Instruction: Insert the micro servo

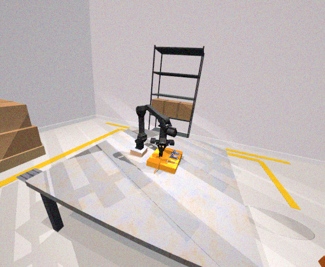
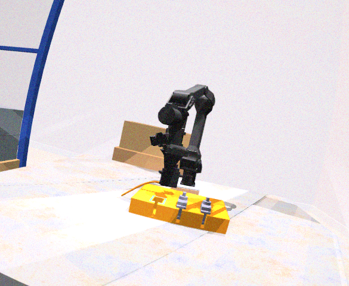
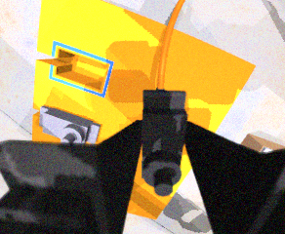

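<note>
Clearly, the gripper is clenched on the micro servo, its two dark fingers pressing the servo's flanks and standing only partly closed around the body. One servo sits in the grasp, its round output shaft facing the wrist camera and its single orange cable trailing away across the deck. The servo hangs above the yellow deck, not touching it, beside the pocket rather than over it. One pocket is empty, outlined in blue, with a notch on one side. Two more servos already stand seated in the deck, next to the pocket in the exterior view. The deck rests on the tabletop, near the arm's base.
</note>
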